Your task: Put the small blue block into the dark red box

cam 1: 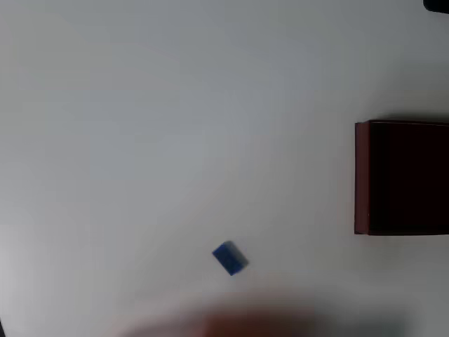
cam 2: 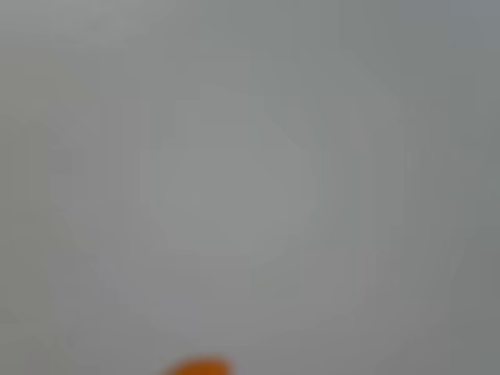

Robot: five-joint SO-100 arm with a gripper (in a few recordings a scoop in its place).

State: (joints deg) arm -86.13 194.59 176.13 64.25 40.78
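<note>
Nothing done yet: block (cam 1: 229,258) lies on table (cam 1: 140,126), well apart from box (cam 1: 361,175); gripper (cam 2: 199,367) a blurred orange sliver, jaw state can't be told; pick and drop remain

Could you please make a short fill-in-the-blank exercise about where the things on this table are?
1. In the overhead view, the small block on the table has the colour ____.
2. In the overhead view, the dark red box stands at the ____ edge of the picture.
3. The block lies ____ the box, on the bare table.
4. In the wrist view, the blurred bit of the gripper at the bottom edge is ____.

Missing words: blue; right; outside; orange
</note>
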